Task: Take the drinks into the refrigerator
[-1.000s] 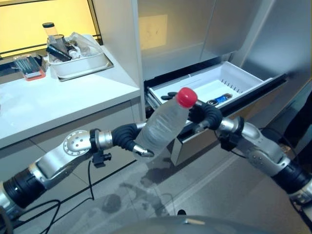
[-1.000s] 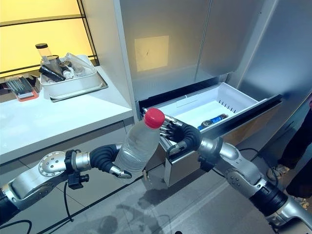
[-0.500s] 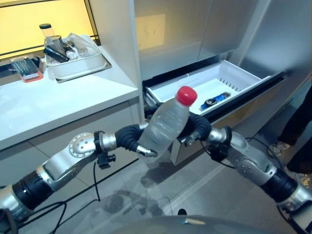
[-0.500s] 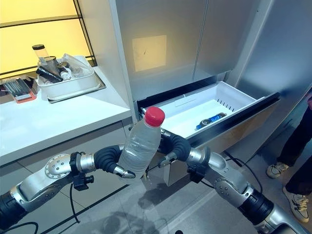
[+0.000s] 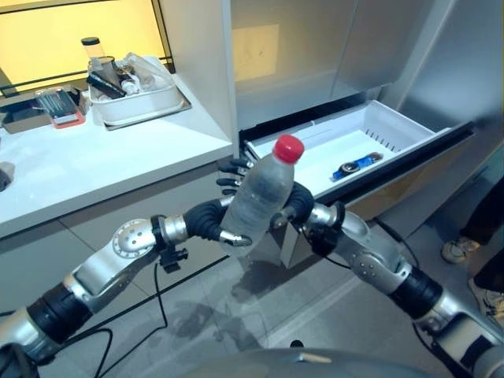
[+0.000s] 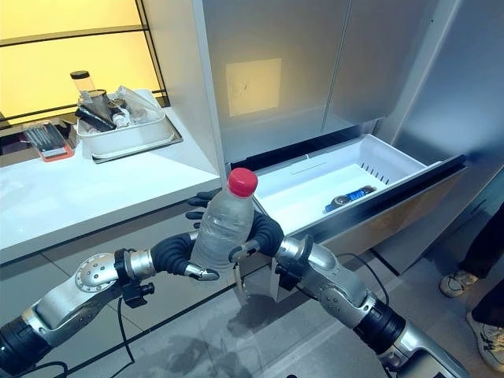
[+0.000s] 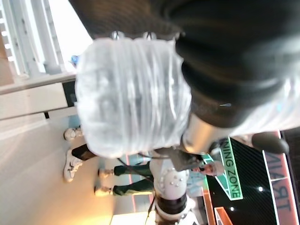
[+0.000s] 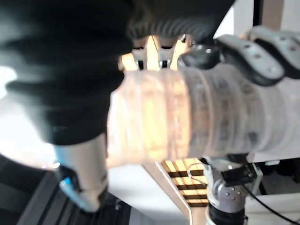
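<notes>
A clear plastic bottle [image 5: 261,195] with a red cap stands tilted in the air in front of the open refrigerator drawer [image 5: 387,126]. My left hand [image 5: 207,221] is shut on its lower part, fingers curled under it; the bottle [image 7: 131,98] shows close in the left wrist view. My right hand [image 5: 298,204] lies against the far side of the bottle, its fingers [image 5: 231,173] straight and sticking out past the bottle's left, its thumb in front. In the right wrist view the bottle [image 8: 197,117] lies across that palm. A blue-strapped watch lies in the white drawer.
A white counter [image 5: 87,169] runs along the left, with a white tub [image 5: 138,106] of odds and ends and a red-edged case [image 5: 65,118] on it. Closed grey refrigerator doors [image 6: 299,71] rise above the drawer. A person's shoes [image 6: 454,283] stand on the floor at right.
My right hand has moved left from the drawer front to the bottle, and its fingers now reach behind and past it. The left hand keeps hold of the bottle; the camera shifted a little.
</notes>
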